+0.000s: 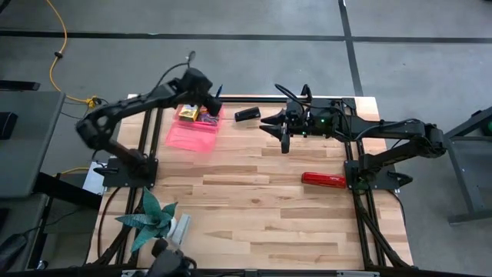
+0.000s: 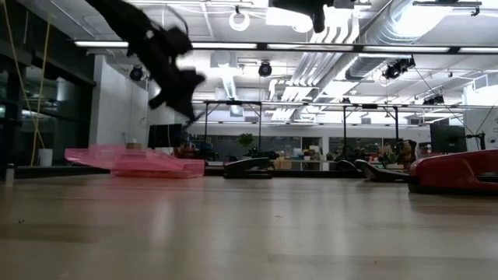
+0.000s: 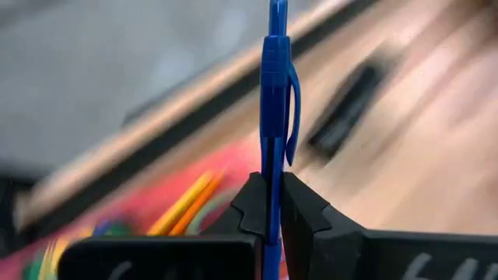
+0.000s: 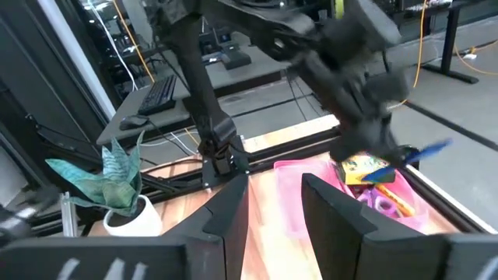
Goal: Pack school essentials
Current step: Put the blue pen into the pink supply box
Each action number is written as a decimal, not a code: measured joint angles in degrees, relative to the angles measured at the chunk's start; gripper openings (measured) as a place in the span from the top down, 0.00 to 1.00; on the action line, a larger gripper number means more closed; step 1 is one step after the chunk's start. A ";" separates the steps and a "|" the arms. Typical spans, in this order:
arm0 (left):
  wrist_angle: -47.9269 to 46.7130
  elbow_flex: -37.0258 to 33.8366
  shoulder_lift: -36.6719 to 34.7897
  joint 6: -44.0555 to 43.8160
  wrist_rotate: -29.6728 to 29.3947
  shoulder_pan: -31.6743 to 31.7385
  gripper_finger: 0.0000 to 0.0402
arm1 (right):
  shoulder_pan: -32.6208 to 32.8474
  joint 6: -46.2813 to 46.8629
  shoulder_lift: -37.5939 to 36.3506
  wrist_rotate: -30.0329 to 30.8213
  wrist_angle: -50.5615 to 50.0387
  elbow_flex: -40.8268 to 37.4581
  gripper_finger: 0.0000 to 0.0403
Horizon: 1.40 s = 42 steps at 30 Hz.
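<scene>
1. My left tool [image 3: 271,204] is clamped on the blue pen [image 3: 275,93]. The fingers [image 3: 305,222] pinch it low on the barrel, so most of its length and the clip stick out ahead of them. That grip leaves the free end to lead into the case.

2. In the high view the left tool [image 1: 209,101] hangs over the far end of the pink case [image 1: 192,132], near the table's [image 1: 254,215] far edge. I judge this as the drop-in step: the pen is above the case but not yet in it.

3. The case lies open and flat, which is why I can come at it from above. Already inside are the crayon box [image 4: 364,167], purple scissors [image 4: 383,204] and a few pencils [image 3: 185,204], bunched at the far end.

4. My right tool [image 4: 274,202] waits at the middle of the far edge, jaws partly apart with nothing between them. From there its camera looks across at the case and the left arm, a useful second angle.

5. A black item [image 1: 247,115] lies between the two tools, and the red bar [image 1: 324,180] sits near the right arm's base; I am leaving both.

6. The risk I see: the pen is long, so released at an angle it could bridge the case rim or roll out. I would lower it before letting go.
</scene>
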 joint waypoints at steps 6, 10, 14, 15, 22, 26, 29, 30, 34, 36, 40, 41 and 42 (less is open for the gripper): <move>-2.11 0.00 9.57 1.35 -1.21 2.51 1.00 | 0.00 0.98 0.00 0.00 -0.31 -0.02 0.72; -2.66 0.02 11.52 3.20 -1.35 2.49 1.00 | 0.02 2.28 0.00 0.44 -0.33 -0.02 0.72; -4.45 0.02 11.40 4.87 -1.36 2.06 1.00 | 0.02 2.45 0.00 0.46 -1.05 -0.02 0.72; -5.32 0.02 11.14 5.48 -1.44 1.97 1.00 | 0.02 2.45 0.00 0.45 -1.14 -0.02 0.72; -11.04 0.11 10.27 12.51 -3.84 1.94 1.00 | 0.02 2.28 0.00 0.46 -1.22 -0.02 0.72; -10.41 0.11 10.39 14.51 -4.50 1.71 0.99 | 0.02 2.28 0.00 0.48 -1.22 -0.02 0.72; -9.98 0.11 10.39 14.64 -4.41 1.15 0.94 | 0.02 2.37 0.00 0.48 -1.31 -0.02 0.72; -9.90 0.11 10.39 15.36 -4.37 0.85 0.93 | 0.02 2.41 0.00 0.47 -1.33 -0.02 0.72; -9.59 0.11 10.39 21.29 -5.75 -0.93 0.90 | 0.02 2.28 0.00 0.48 -1.36 -0.02 0.72; -9.66 0.11 10.39 22.10 -8.25 -1.84 0.90 | 0.02 2.30 0.00 0.48 -1.38 -0.02 0.72; -9.98 0.11 10.41 22.76 -10.23 -2.62 0.91 | 0.02 2.50 0.00 0.48 -1.38 -0.02 0.72; -10.00 0.11 10.42 23.14 -10.24 -2.62 0.91 | 0.02 2.70 0.00 0.48 -1.38 -0.02 0.72; -10.00 0.11 10.42 23.55 -10.44 -2.62 0.91 | 0.02 2.72 0.00 0.48 -1.38 -0.02 0.72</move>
